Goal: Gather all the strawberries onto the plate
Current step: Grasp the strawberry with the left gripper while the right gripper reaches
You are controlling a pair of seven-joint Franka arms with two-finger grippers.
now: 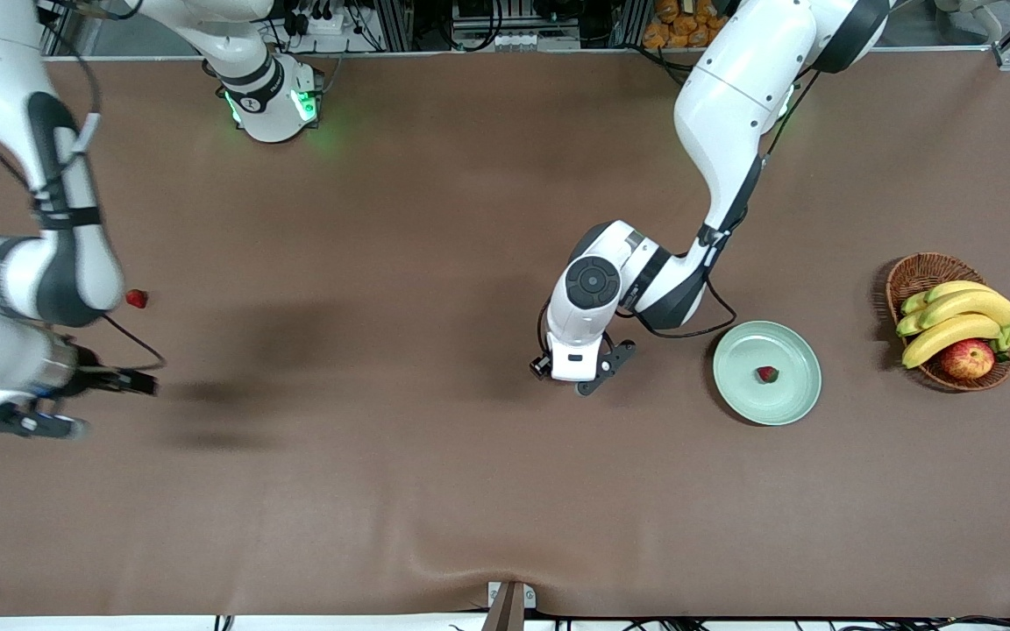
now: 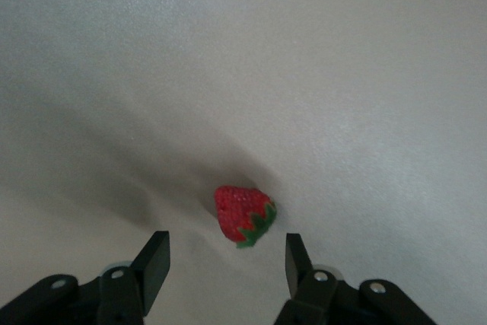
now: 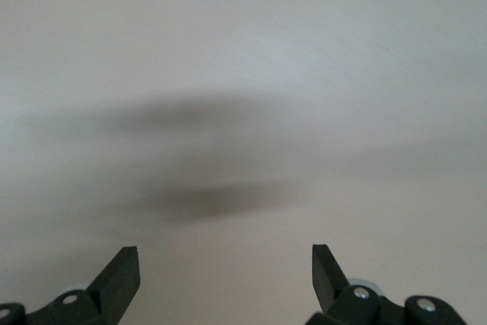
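The pale green plate (image 1: 799, 399) lies toward the left arm's end of the table, with one strawberry (image 1: 767, 374) in it. My left gripper (image 1: 577, 372) hangs low over the table beside the plate. In the left wrist view it (image 2: 226, 260) is open, and a second strawberry (image 2: 242, 215) lies on the table just ahead of its fingertips, untouched; the front view hides this berry under the hand. A third strawberry (image 1: 136, 299) lies at the right arm's end of the table. My right gripper (image 1: 93, 405) is open and empty (image 3: 226, 264) over bare table near it.
A brown wicker basket (image 1: 913, 272) with bananas (image 1: 952, 320) and a red-yellow apple (image 1: 967, 358) stands past the plate at the left arm's end. The right arm's wrist (image 1: 40, 280) hangs right beside the third strawberry.
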